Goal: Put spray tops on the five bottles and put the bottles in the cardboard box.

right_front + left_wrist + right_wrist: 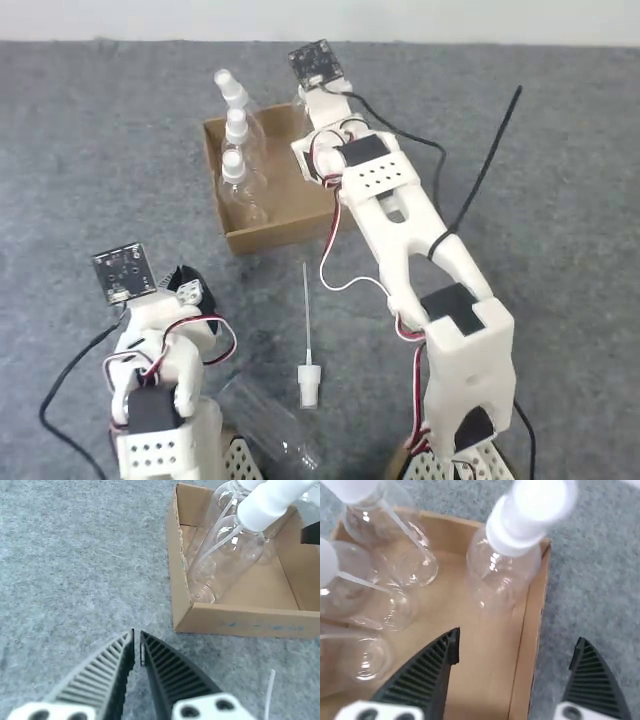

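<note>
Three capped bottles (240, 185) stand in the cardboard box (280, 232), and a fourth bottle (502, 565) is in there too, just ahead of your right gripper (517, 637), jaws wide apart, holding nothing. One to go: the bare bottle (270, 430) lies on the carpet (100, 150) by the arm bases, its spray top (309, 380) just beside it. Your left gripper (136, 635) is clenched, empty.
</note>
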